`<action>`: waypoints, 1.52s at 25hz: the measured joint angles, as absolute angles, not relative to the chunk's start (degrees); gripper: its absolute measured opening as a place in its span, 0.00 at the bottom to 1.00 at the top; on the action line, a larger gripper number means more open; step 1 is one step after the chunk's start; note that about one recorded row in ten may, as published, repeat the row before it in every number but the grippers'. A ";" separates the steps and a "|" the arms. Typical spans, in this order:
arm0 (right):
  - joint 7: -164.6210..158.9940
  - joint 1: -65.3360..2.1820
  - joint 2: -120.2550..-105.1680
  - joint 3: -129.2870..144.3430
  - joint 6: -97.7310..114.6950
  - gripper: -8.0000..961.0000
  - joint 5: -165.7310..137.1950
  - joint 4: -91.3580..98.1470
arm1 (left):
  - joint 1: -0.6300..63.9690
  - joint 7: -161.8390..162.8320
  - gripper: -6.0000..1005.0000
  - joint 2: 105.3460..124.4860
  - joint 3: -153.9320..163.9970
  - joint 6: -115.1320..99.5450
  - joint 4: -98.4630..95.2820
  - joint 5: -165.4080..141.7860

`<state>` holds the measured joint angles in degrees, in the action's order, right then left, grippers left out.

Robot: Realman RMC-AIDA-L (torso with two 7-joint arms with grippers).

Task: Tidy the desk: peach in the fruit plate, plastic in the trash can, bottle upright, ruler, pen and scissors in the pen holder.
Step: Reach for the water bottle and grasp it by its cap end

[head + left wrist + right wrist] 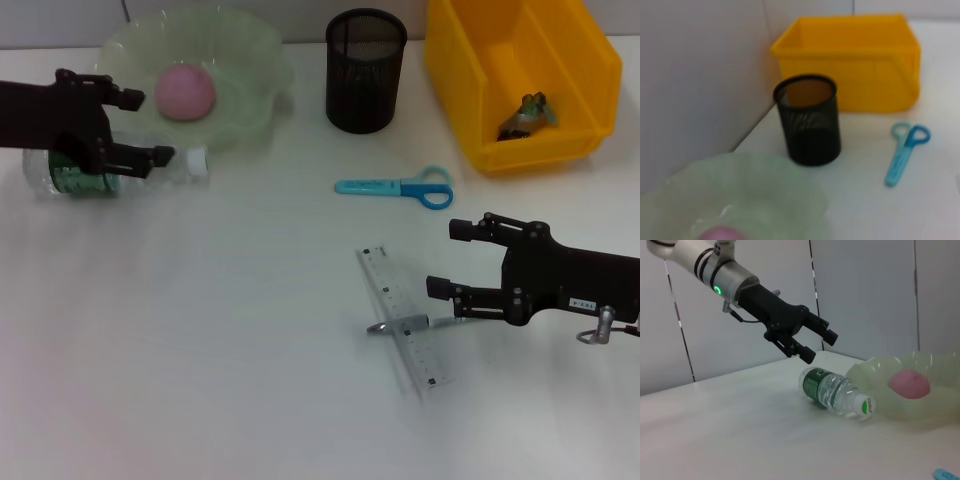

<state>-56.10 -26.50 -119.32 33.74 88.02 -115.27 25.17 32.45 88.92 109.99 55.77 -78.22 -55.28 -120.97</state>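
Left pincer (140,127) hangs wide open over the toppled bottle (110,170), probably to stand it up, while the right pincer (452,258), wide too, lines up by the pen (400,324) crossing the ruler (405,320).

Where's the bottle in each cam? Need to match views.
Head view: bottle lies on its side at far left, beside the fruit plate, under the open left end effector.
Left wrist view: not in it.
Right wrist view: bottle lies centre, cap toward the camera, under the left end effector.
Shared landmark: the fruit plate with the peach, also in the left wrist view.
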 joint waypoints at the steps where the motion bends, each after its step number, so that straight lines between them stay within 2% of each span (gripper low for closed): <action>1: -56.31 -26.55 -119.30 33.74 88.01 0.85 -115.26 25.15 | 32.98 89.58 0.80 110.36 55.16 -78.22 -56.26 -123.58; 9: -58.12 -26.74 -119.19 33.75 87.52 0.85 -115.26 25.13 | 38.25 92.51 0.80 112.86 53.15 -78.05 -58.34 -141.72; 12: -58.38 -26.80 -119.22 33.71 87.11 0.85 -115.15 24.94 | 39.83 92.91 0.80 114.35 52.96 -76.66 -58.45 -148.02; 22: -59.74 -27.33 -119.17 33.66 87.08 0.85 -114.67 23.94 | 41.26 93.09 0.80 117.41 53.18 -70.66 -58.08 -158.29; 27: -59.98 -27.42 -119.19 33.66 87.09 0.85 -114.67 23.88 | 42.15 93.16 0.80 118.23 53.36 -68.23 -55.87 -161.85; 38: -60.84 -27.42 -119.27 33.66 87.10 0.85 -114.67 23.72 | 43.32 93.09 0.80 118.29 53.87 -68.73 -53.97 -162.72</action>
<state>-60.84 -27.42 -119.27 33.66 87.10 -114.67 23.72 43.32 93.09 118.29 53.87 -68.73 -53.97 -162.72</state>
